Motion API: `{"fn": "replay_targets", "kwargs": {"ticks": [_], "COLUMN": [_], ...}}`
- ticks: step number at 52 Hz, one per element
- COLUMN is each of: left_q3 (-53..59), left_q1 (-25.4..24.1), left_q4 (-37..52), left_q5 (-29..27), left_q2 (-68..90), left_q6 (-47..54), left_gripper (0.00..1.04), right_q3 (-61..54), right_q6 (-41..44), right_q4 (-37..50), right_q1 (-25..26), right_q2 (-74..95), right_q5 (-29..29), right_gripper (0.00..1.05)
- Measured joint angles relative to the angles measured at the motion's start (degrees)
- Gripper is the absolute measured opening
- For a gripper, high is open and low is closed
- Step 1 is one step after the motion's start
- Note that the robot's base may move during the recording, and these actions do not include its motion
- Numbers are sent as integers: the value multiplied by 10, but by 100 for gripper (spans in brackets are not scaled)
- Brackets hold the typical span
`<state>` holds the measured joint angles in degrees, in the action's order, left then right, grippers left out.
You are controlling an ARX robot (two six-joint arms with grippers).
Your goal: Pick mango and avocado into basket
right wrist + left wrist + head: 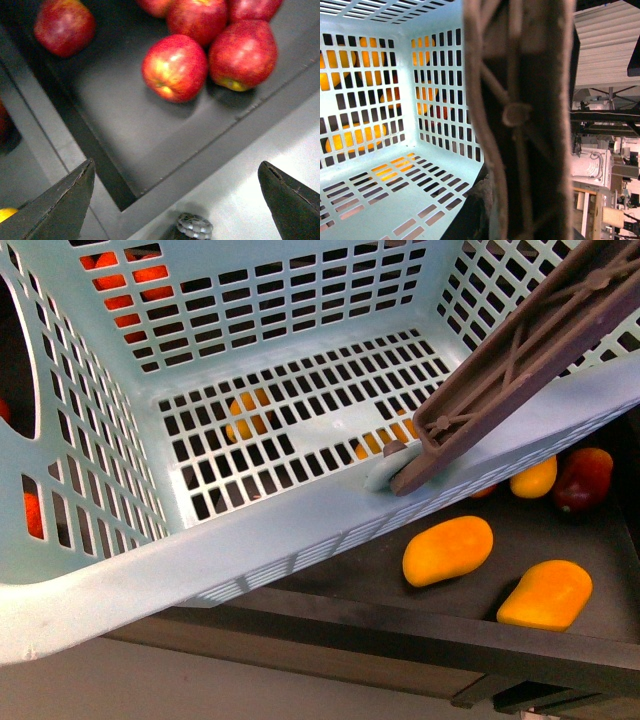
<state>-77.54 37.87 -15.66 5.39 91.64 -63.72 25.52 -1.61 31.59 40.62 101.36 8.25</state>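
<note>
The mint-green basket (300,530) fills most of the front view, tilted, with nothing inside it. Its brown handle (530,350) crosses the upper right. My left gripper (485,210) is shut on the basket at that handle (525,115), and its fingers are mostly hidden behind it. Two orange-yellow mangoes (447,549) (546,594) lie on the dark shelf just beyond the basket's rim, with a smaller one (534,478) behind. More mango colour shows through the bottom slots (247,415). My right gripper (177,192) hangs open over a tray edge, holding nothing. The avocado is out of view.
Red apples (175,67) lie clustered in a dark tray (115,125) below my right gripper. A ridged cap (195,226) sits on the light surface between its fingers. A dark red fruit (583,478) rests by the small mango. Orange fruit shows through the basket's walls (340,140).
</note>
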Motion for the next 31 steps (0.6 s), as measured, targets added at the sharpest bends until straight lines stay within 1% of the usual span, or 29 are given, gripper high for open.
{"fn": "replay_targets", "kwargs": {"ticks": [10,25,31], "left_q3": [0,0,0], "left_q1": [0,0,0], "left_q4": [0,0,0], "left_q5": [0,0,1], "left_q2": [0,0,0], "left_q6": [0,0,0], "left_gripper": [4,4,4], "right_q3": [26,45,55], "right_q6": [44,66,85], "right_q4": [21,33,37], "right_q1": [-74,-146,-192], "right_q2": [47,87,96], "right_q5": [13,22,22], "right_gripper": [96,96,96]}}
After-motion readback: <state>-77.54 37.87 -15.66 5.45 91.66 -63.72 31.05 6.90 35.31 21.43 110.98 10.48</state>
